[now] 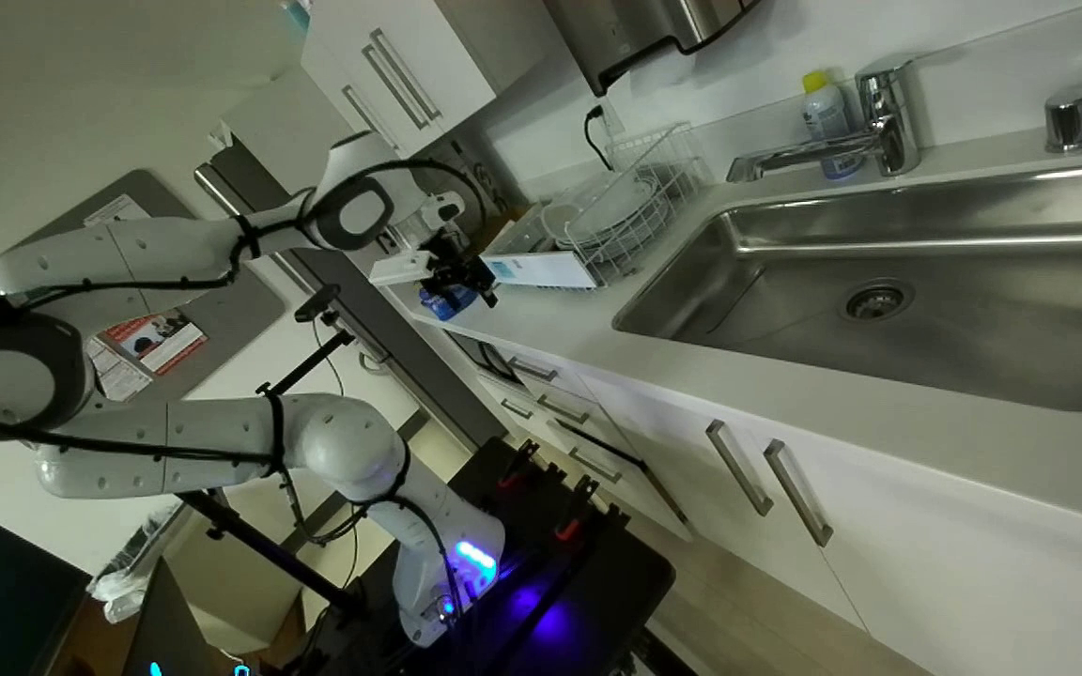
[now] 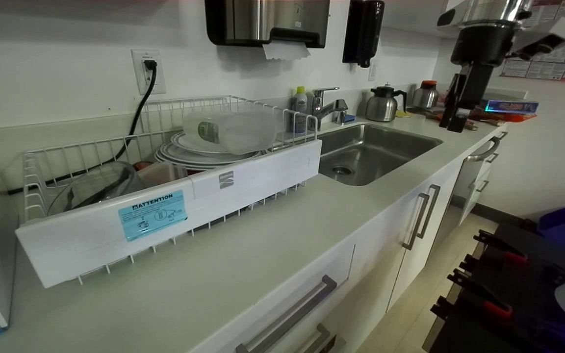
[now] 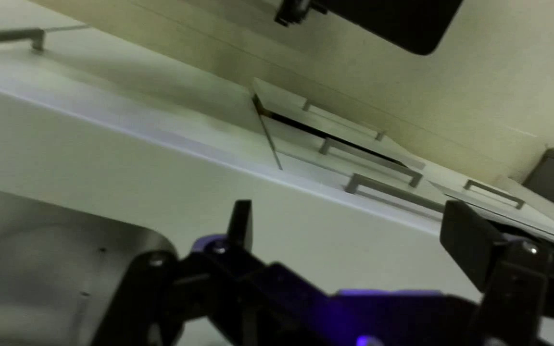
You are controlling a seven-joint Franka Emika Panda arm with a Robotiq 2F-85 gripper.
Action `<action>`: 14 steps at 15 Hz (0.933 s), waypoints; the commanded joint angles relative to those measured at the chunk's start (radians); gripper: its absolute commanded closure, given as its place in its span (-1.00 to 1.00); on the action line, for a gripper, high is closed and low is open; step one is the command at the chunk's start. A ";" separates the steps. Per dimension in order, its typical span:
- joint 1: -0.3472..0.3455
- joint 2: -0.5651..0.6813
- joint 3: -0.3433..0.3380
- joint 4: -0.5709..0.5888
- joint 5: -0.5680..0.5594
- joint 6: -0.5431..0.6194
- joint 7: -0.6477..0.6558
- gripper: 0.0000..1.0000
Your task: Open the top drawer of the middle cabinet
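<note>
A white cabinet with stacked drawers stands below the counter, beside the sink cabinet. Its top drawer's grey bar handle (image 3: 395, 193) shows in the wrist view and in both exterior views (image 1: 533, 368) (image 2: 287, 316). The top drawer looks shut. A second handle (image 3: 373, 161) sits below it. A lower drawer (image 3: 334, 120) stands a little out, with a dark gap above it. My gripper (image 3: 346, 211) is open and empty, raised above the counter and apart from the handles. It also shows in both exterior views (image 1: 477, 282) (image 2: 456, 120). The right finger hides the top handle's far end.
The white counter (image 1: 588, 333) holds a dish rack (image 2: 258, 169) with plates and a steel sink (image 1: 691, 352). Sink cabinet doors have grey handles (image 1: 738, 468). A black robot stand (image 1: 635, 563) is on the floor facing the cabinets. A neighbouring drawer handle (image 3: 494, 193) shows at right.
</note>
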 commanded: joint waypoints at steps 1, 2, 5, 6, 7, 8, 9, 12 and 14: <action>0.173 0.007 0.080 -0.040 0.149 0.125 -0.024 -1.00; 0.224 0.014 0.101 -0.042 0.189 0.149 -0.032 -1.00; 0.373 0.069 0.179 -0.042 0.292 0.239 -0.061 -1.00; 0.415 0.098 0.197 -0.039 0.315 0.271 -0.086 -1.00; 0.462 0.132 0.206 -0.039 0.339 0.309 -0.114 -1.00; 0.501 0.159 0.206 -0.037 0.356 0.338 -0.140 -1.00; 0.459 0.090 0.197 -0.042 0.305 0.275 -0.064 -1.00; 0.479 0.113 0.196 -0.041 0.304 0.287 -0.061 -1.00; 0.476 0.106 0.187 -0.041 0.304 0.287 -0.062 -1.00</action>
